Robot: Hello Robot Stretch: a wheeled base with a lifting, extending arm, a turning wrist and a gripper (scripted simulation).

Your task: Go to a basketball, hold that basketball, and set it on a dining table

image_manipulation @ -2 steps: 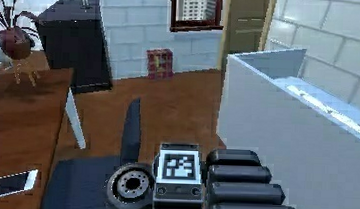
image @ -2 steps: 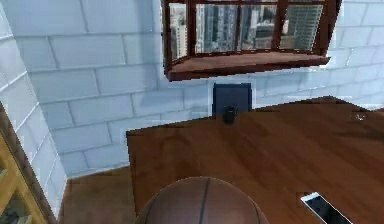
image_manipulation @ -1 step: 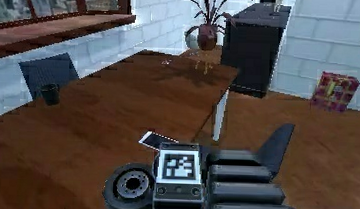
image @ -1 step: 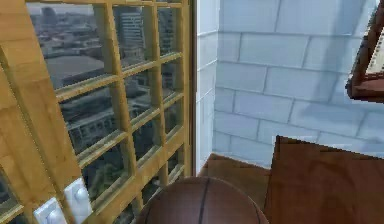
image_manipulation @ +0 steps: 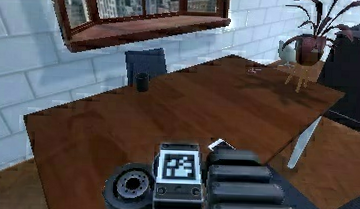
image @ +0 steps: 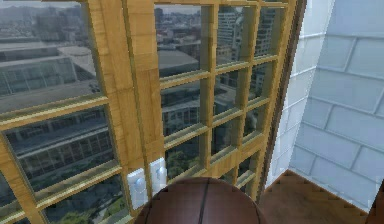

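A dark orange-brown ball with black seams point(image: 200, 201), shaped like a basketball, rises from the bottom edge of the forward view in front of a wood-framed window. In the arm side view the arm comes up from the bottom edge over a brown wooden table point(image_manipulation: 188, 108). The arm carries a white square with black marks point(image_manipulation: 179, 166). Left of that square sits the arm's wrist joint, a dark round body low in the picture. The gripper is out of view, so I cannot tell whether it holds anything.
The table holds a small dark cup point(image_manipulation: 142, 82), a potted plant point(image_manipulation: 312, 44), a white figurine point(image_manipulation: 287, 51) and a thin grey slab point(image_manipulation: 307, 143). A dark chair back point(image_manipulation: 146, 62) stands behind it. White brick wall point(image: 345, 100) meets the tall window point(image: 120, 90).
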